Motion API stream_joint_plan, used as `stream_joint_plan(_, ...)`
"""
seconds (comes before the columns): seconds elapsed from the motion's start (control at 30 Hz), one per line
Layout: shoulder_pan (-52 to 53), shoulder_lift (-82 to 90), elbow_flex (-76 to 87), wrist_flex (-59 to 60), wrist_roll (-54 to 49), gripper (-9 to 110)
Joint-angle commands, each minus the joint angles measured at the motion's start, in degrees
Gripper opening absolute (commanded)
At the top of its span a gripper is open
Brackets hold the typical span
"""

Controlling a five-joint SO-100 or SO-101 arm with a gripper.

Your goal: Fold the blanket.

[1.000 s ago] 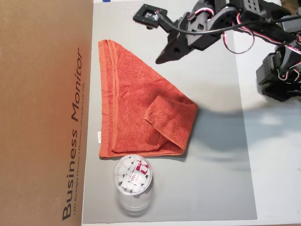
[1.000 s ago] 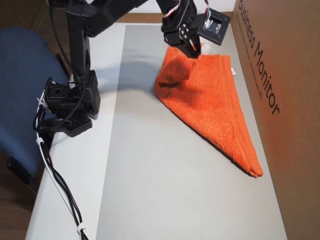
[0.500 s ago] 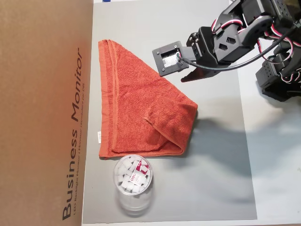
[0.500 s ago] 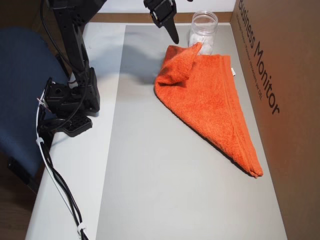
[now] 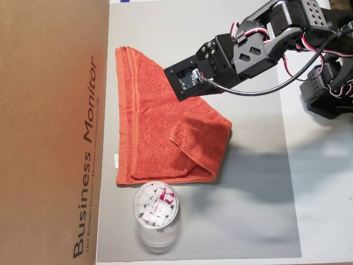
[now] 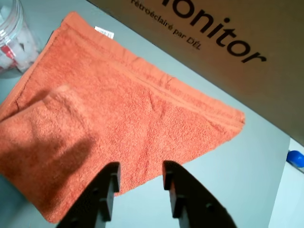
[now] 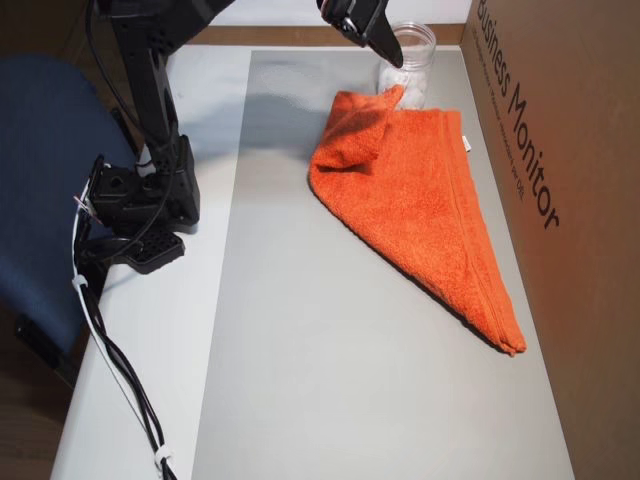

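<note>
Your arm reaches out from its base at the right of an overhead view, bent over the grey mat point(image 5: 253, 210) so that its wrist camera hangs above the upper right edge of the blanket point(image 5: 165, 138). In the wrist view the gripper point(image 6: 140, 172) comes in from the bottom edge with its two fingers apart and nothing between them — the tips sit over the blanket's near edge, clear of the cloth. From above, the arm's own body hides the fingers, and in an overhead view point(image 7: 372, 30) only one dark finger shows, cut off at the top. There is one blanket, folded into a rough triangle on the mat, its long hemmed edge along the cardboard box point(image 5: 49, 132) and one corner flopped back over itself. One clear plastic jar point(image 5: 156, 210) stands just beside the blanket's corner; its white contents are clearly visible from above.
</note>
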Motion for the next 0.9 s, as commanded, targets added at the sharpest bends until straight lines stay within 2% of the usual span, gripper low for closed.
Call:
stream_joint_plan(0.0,-0.44,0.26,1.14,-1.32,-0.18,12)
stream_joint_plan(0.17,-0.88,-1.85,2.99,-1.58,-0.18,22)
stream_joint_plan(0.43,-4.13,-6.50,2.72,-2.02,-0.18,21)
stream_joint_plan(0.53,-5.19,-8.35,2.72,-5.71,-0.09,21)
stream_joint_plan(0.87,-8.79,-13.10,2.72,-11.34,6.24,22)
